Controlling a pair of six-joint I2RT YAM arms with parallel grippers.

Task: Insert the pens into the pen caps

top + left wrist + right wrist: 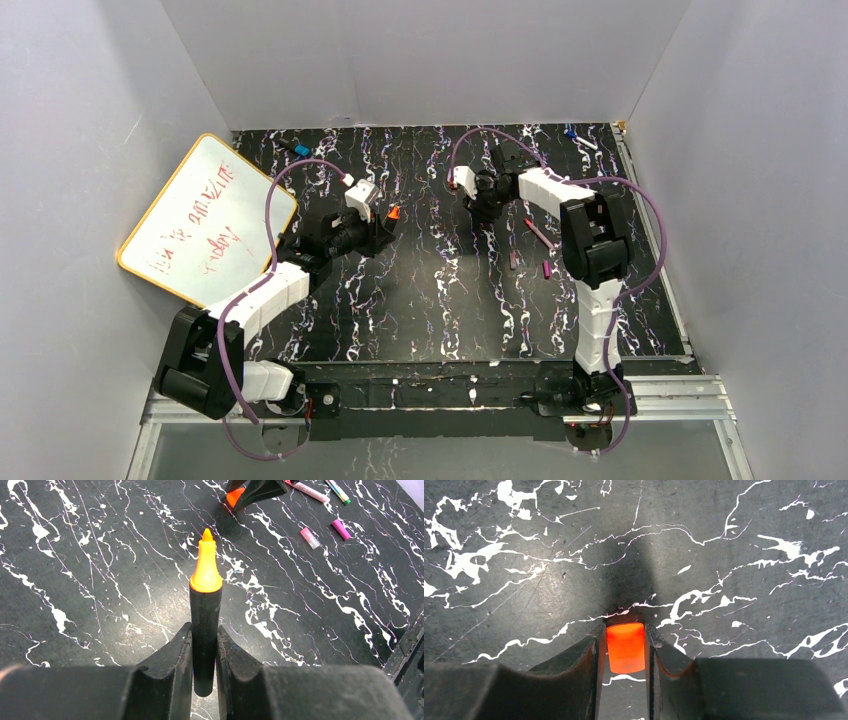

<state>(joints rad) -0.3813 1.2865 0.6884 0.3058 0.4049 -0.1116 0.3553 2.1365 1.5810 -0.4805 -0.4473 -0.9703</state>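
My left gripper is shut on the black pen, whose orange tip points away from the wrist. In the top view this gripper is left of centre, with the tip facing right. My right gripper is shut on a red-orange pen cap just above the table. It shows at the top of the left wrist view, the cap a gap beyond the pen tip. In the top view it is right of the left gripper.
A magenta pen and two small caps lie by the right arm. More pens and caps show in the left wrist view. A whiteboard leans at the left wall.
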